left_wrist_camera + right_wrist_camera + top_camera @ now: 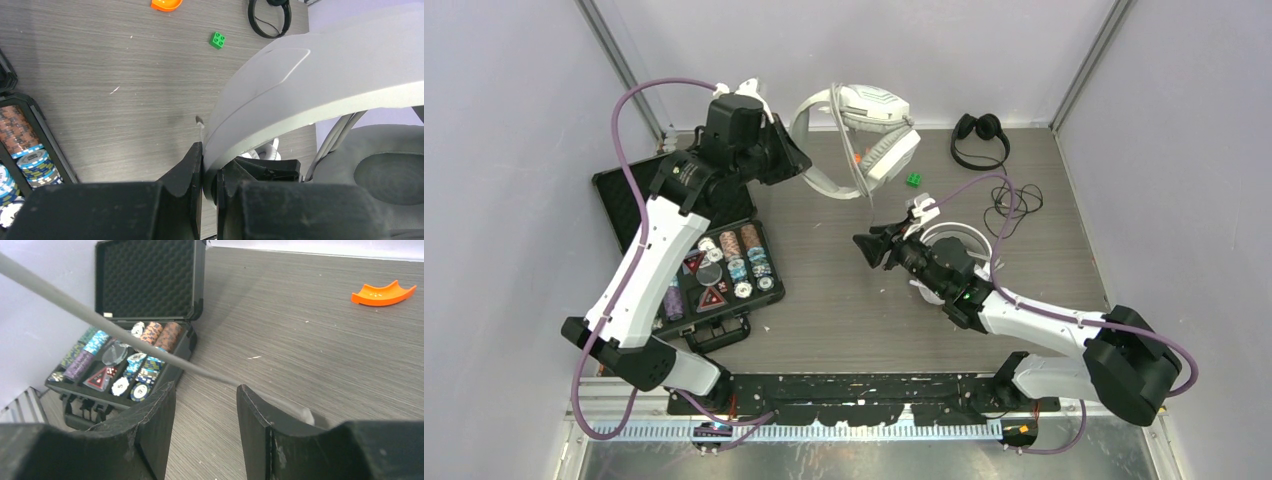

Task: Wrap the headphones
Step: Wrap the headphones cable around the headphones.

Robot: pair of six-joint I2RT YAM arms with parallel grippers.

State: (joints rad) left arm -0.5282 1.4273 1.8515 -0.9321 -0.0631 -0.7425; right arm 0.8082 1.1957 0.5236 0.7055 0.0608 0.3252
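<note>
My left gripper (791, 157) is shut on the headband (300, 85) of a large white headset (869, 128) and holds it raised at the back of the table. Its grey ear cup (385, 170) shows at the right of the left wrist view. Its white cable (866, 195) hangs down toward my right gripper (871, 250), which is open. In the right wrist view the cable (125, 337) runs slantwise past the open fingers, and its end (306, 415) lies beyond the right finger, ungripped. A second white headset (959, 240) lies partly under the right arm. The black headset (981, 135) lies at the back right with its loose cable (1016, 200).
An open black case of poker chips (714, 265) sits at the left, also in the right wrist view (145, 315). A green brick (913, 180) and an orange piece (382, 294) lie on the table near the raised headset. Pale lilac walls close in the sides and back.
</note>
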